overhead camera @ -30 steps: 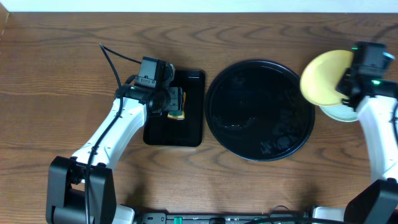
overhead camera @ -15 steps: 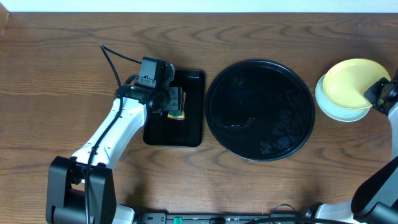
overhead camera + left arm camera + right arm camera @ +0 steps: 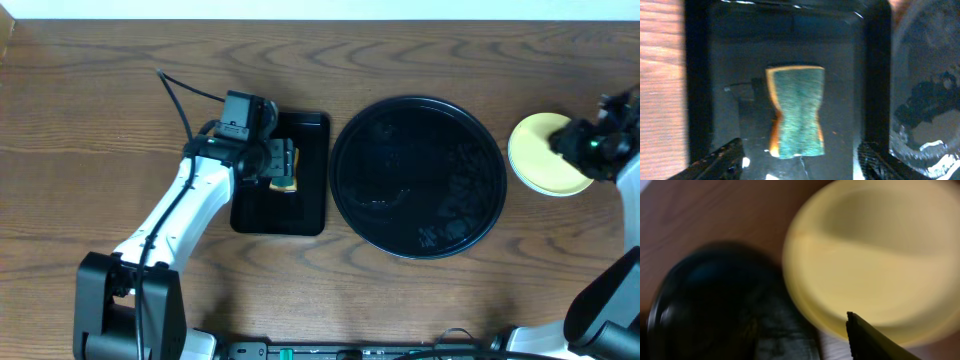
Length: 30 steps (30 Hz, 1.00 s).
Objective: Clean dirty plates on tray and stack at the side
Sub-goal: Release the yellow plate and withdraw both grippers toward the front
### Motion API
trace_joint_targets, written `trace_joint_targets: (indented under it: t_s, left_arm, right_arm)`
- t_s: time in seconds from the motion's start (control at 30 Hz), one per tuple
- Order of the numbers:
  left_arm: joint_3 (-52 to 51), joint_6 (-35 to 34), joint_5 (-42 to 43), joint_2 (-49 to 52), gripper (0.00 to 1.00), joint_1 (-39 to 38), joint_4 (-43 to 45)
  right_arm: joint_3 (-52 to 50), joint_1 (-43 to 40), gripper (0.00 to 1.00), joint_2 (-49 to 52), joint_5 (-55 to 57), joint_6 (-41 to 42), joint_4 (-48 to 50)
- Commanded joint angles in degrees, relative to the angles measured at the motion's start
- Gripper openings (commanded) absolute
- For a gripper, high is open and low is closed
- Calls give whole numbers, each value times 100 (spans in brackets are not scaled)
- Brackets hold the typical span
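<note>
Since the earlier frame the yellow plate (image 3: 540, 155) has dropped from a raised tilt to lie flat, well right of the tray (image 3: 400, 130), which holds no plate. What lies under the plate is mostly hidden. The right pincer (image 3: 592, 142) sits at the plate's far rim. It is about half open and opening, though the wrist view is blurred. The left pincer (image 3: 800, 159) hangs spread wide over the sponge (image 3: 797, 112) in the small tray (image 3: 740, 60). Risk: if the rim is not fully released, pulling away could drag the glossy plate sideways onto the tabletop (image 3: 120, 100).
</note>
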Motion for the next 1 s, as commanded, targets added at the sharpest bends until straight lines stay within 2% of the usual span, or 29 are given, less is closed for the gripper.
trace_joint_targets:
  t_s: [0.0,0.03,0.17,0.27,0.37,0.47,0.67,0.83,0.97]
  left_arm:
    - [153,15,-321,-249,78,334,11]
    - [170,11,-319,-258,78,424,-11]
    - [175,-166,-319,-258,78,726,-605]
    - [175,-415,-319,-275,78,927,-1652]
    - [160,-417,-319,-328,79,1075,-2297]
    - [42,-61,-317,-621,79,1088,-2496]
    - [-581,94,-317,-1965,79,1084,-2188]
    - [-1364,437,-321,-3550,79,1084,-1561]
    - [-1917,442,-337,-4647,79,1084,-1084]
  right_arm:
    - [15,649,79,44,-632,-822,-85]
    - [15,852,99,44,-511,-822,-131]
    - [15,1609,99,35,396,-813,-658]
    - [15,1963,99,33,931,-667,-1176]
    - [15,2140,99,-7,946,-595,-1543]
    - [4,2221,99,-105,916,-404,-1851]
    - [-667,2238,99,-1189,901,-404,-1617]
    - [-1762,2238,99,-2887,975,-483,-876]
    - [-2448,2236,99,-4332,1397,-535,-470]
